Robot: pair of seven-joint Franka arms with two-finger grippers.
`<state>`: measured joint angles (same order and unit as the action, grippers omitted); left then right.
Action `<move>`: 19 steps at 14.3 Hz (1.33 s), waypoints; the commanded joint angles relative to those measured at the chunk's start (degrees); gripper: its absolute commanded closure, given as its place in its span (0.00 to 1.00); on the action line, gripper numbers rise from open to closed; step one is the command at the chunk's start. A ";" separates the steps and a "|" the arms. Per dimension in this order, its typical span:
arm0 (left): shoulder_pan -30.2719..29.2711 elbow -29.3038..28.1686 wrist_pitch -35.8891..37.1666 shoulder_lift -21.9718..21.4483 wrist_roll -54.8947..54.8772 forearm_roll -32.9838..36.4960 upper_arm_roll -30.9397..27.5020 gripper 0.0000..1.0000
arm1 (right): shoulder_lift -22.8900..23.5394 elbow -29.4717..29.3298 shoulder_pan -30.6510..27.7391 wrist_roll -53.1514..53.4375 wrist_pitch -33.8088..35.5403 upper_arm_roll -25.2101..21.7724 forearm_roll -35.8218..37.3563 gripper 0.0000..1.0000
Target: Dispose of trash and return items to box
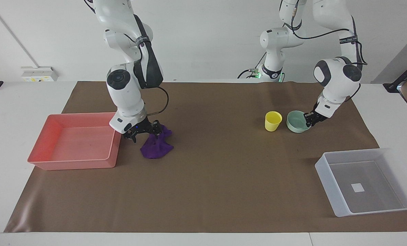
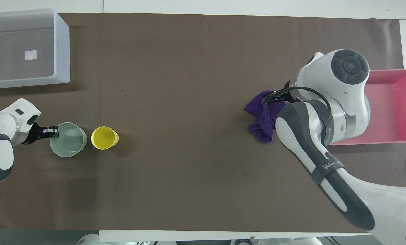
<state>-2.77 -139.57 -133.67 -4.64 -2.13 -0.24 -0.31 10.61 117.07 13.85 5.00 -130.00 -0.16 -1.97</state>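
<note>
The purple rag [image 1: 154, 147] lies crumpled on the brown mat beside the pink tray [image 1: 74, 163]; it also shows in the overhead view [image 2: 261, 117]. My right gripper [image 1: 145, 134] is above the rag's edge nearest the robots, open, with its fingers still higher than the cloth. The mint-green bowl [image 1: 295, 123] stands beside the yellow cup [image 1: 272, 121], toward the left arm's end. My left gripper [image 1: 309, 120] is at the bowl's rim on the side away from the cup; it also shows in the overhead view [image 2: 50, 131]. The translucent box [image 1: 326, 181] stands empty, farther from the robots.
The pink tray [image 2: 392, 72] is empty at the right arm's end of the table, partly covered by the right arm in the overhead view. The brown mat [image 1: 224, 177] covers most of the table. The box [image 2: 62, 51] has a white label on its bottom.
</note>
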 commanded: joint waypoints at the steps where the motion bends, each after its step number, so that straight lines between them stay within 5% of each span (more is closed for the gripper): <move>1: -0.04 5.24 10.04 -2.64 0.29 -0.38 -0.04 1.00 | 1.78 3.59 1.17 1.24 -5.86 -0.02 -0.67 0.02; 2: -0.13 10.93 17.40 -3.00 0.28 -0.38 -0.04 1.00 | 2.31 4.74 1.17 1.24 -7.62 -0.02 -0.67 0.05; 4: -0.39 26.47 29.65 1.53 0.28 -0.38 -0.04 1.00 | 2.40 5.63 1.17 0.72 -8.26 -0.02 -0.67 0.42; 6: -0.74 39.32 32.68 8.56 0.20 -0.46 -0.13 1.00 | 2.40 5.45 1.26 0.98 -8.16 -0.02 -0.67 0.78; 8: -1.35 47.52 30.15 17.34 0.02 -0.46 -0.48 1.00 | 2.31 5.45 1.00 1.07 -6.59 -0.10 -0.67 0.97; 14: -8.74 53.01 2.50 35.03 -0.77 -0.38 -0.48 1.00 | -2.16 -0.43 -0.32 0.80 4.20 -0.45 -0.06 1.00; 19: -7.78 50.98 -1.77 36.72 -0.68 -0.64 -0.48 0.99 | -8.66 -5.35 -2.87 0.63 14.84 -0.63 0.21 1.00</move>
<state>-11.20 -88.72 -134.74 32.08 -2.64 -0.36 -0.48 4.14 113.20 11.83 5.62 -118.75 -0.87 -1.92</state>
